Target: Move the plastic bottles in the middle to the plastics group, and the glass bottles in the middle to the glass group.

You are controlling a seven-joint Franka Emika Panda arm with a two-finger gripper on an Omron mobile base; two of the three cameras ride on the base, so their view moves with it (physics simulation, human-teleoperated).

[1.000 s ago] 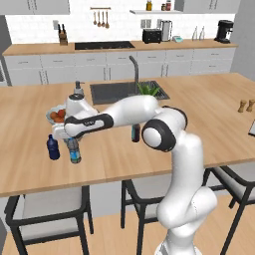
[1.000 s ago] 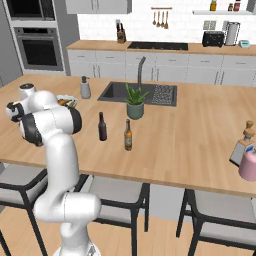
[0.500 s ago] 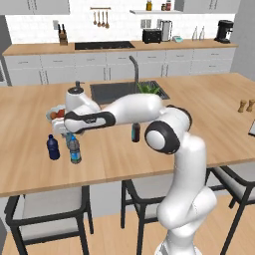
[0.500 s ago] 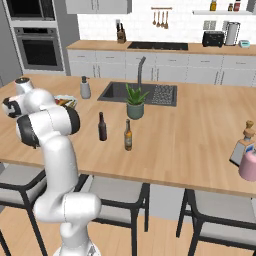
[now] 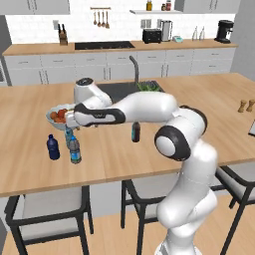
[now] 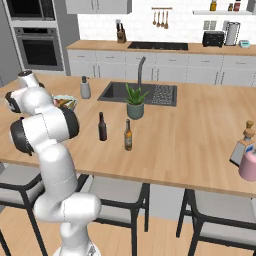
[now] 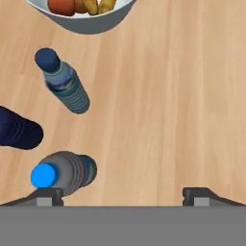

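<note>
1. Near the left end of the counter [image 5: 149, 154], toward its front edge, three plastic bottles stand upright in a tight cluster just in front of a white fruit bowl [image 5: 51, 118].
2. The gripper [image 7: 122, 194] hangs over this cluster and looks straight down; its two dark fingertips [image 7: 48, 194] stand far apart with nothing but bare wood between them, so it is open and holds nothing.
3. The clear water bottle [image 7: 65, 173], greyish with a bright blue cap, stands free on the counter directly under one fingertip, at the lower left of the hand view. In the left base view this bottle [image 5: 74, 150] is the cluster member nearest the front edge.
4. The navy bottle [image 7: 17, 130] stands just beside it, on the side toward the counter's left end; the two are close but apart.
5. The pale-blue ribbed bottle [image 7: 65, 86], with a dark blue cap, stands between the water bottle and the bowl.
6. A dark bottle [image 6: 102, 126] and an amber bottle [image 6: 128, 135], both long-necked, stand upright and apart at mid-counter, in front of the sink and the potted plant [image 6: 135, 102], well away from the gripper.
7. Labels: the water bottle bears a blue band and the amber bottle a pale label; the lettering on either is too small to read.
</note>
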